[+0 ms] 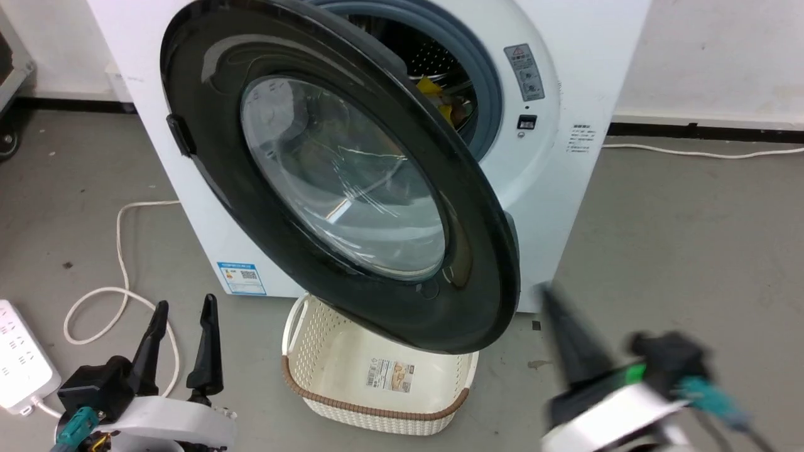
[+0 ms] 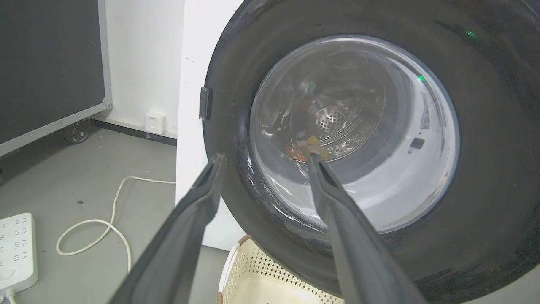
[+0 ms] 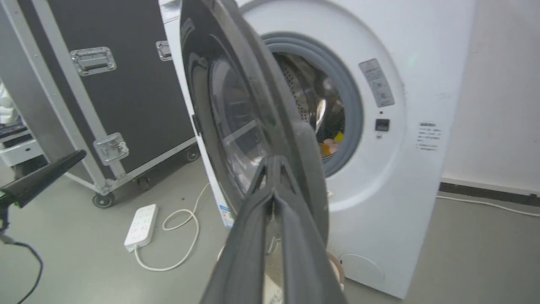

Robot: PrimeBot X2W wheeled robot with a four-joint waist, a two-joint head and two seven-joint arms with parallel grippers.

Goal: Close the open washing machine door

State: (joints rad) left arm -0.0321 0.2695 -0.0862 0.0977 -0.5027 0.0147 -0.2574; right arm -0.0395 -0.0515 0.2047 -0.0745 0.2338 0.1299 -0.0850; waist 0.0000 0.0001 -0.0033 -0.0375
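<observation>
Cream basket (image 1: 377, 422); white power strip (image 1: 19, 361), looped cord (image 1: 120, 248) beside; black wheeled case (image 3: 139, 93); yellow item (image 1: 429, 86), perhaps cloth.

At seven o'clock in the head view, the left gripper (image 1: 186, 302) is showing long tapering black fingers (image 1: 151, 342), a glossy white wrist shell (image 1: 163, 417) and a teal connector (image 1: 76, 428); at five o'clock, the blurred right gripper (image 1: 553, 307) is showing a green patch (image 1: 631, 375) and a teal cable (image 1: 716, 398).

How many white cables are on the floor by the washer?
2. A looped cable lies left of the washer by the power strip; a straighter cable runs along the wall on its right. More may hide behind it.
</observation>
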